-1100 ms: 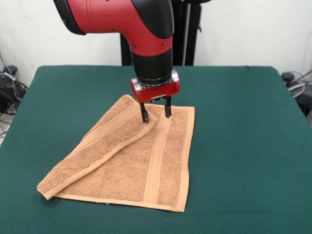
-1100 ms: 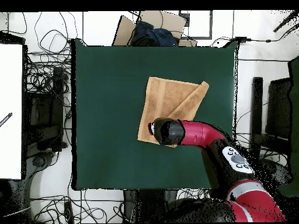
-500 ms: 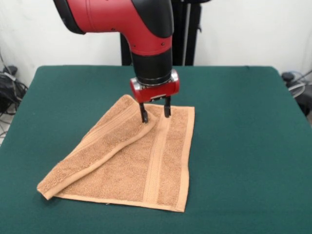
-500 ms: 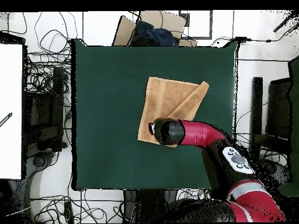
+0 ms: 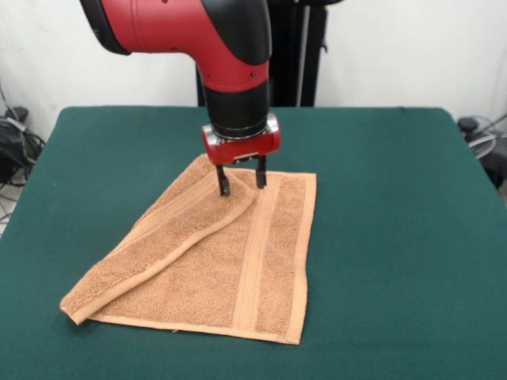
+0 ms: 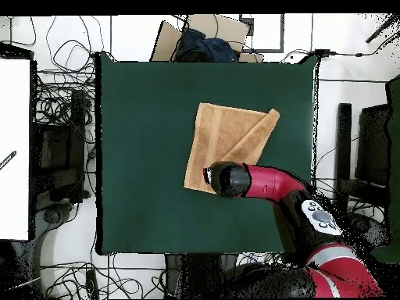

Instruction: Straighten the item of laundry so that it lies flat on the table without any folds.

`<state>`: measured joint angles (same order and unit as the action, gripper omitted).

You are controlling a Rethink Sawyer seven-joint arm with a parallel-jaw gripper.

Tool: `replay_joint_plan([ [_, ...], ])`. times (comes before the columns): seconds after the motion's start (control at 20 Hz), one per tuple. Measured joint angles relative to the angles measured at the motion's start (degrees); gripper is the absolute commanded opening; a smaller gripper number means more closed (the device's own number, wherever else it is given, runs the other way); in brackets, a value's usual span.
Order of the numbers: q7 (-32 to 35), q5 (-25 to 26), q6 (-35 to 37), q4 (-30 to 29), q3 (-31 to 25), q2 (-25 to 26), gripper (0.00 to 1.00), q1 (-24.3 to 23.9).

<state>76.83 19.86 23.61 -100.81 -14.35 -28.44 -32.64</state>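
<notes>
The towel point(image 5: 214, 261) lies mid-table point(image 5: 396, 237), one side doubled over in a diagonal flap running toward 7 o'clock. The hand point(image 5: 239, 180) hangs spread and empty over the flap's 12 o'clock corner, likely because lifting that corner would unfold it.
</notes>
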Motion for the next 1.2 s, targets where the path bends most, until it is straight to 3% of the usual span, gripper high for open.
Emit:
replay_joint_plan([
  [1.2,0.0,-0.02,-4.3,-1.2,1.52,2.49,1.0,-0.09],
])
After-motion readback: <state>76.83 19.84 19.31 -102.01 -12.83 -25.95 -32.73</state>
